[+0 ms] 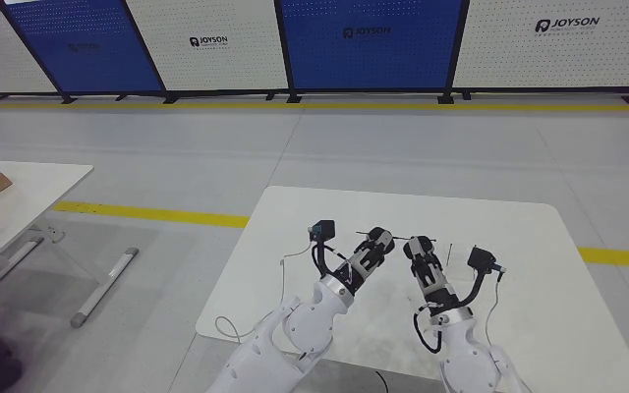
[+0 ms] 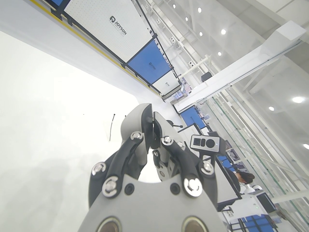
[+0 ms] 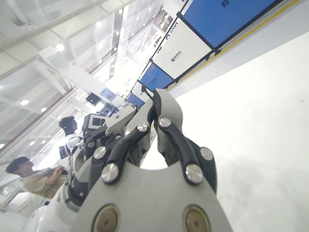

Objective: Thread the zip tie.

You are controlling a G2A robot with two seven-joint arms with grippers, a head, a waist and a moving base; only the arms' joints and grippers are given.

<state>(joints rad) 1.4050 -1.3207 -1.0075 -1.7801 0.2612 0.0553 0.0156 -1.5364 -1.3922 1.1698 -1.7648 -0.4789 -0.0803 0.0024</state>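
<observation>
Your right hand (image 3: pixel 154 95) is closed tight on the zip tie (image 3: pixel 144 88). The tie's small black head and a short bit of strap stick out past the fingertips, and more of the strap runs toward your left hand.

Your left hand (image 2: pixel 152 115) is also fully closed, pads pressed together. The zip tie is also pinched between them.

From above, both hands hover over the white tabletop (image 1: pixel 511 295), a little toward its 12 o'clock edge. The left hand (image 1: pixel 381 239) sits just at 9 o'clock of the right hand (image 1: pixel 420 244), tips near each other but apart.

A second zip tie (image 2: pixel 111 127) lies flat on the tabletop at 3 o'clock of your right hand, clear of its fingers and stretched out straight, with its head at one end.
</observation>
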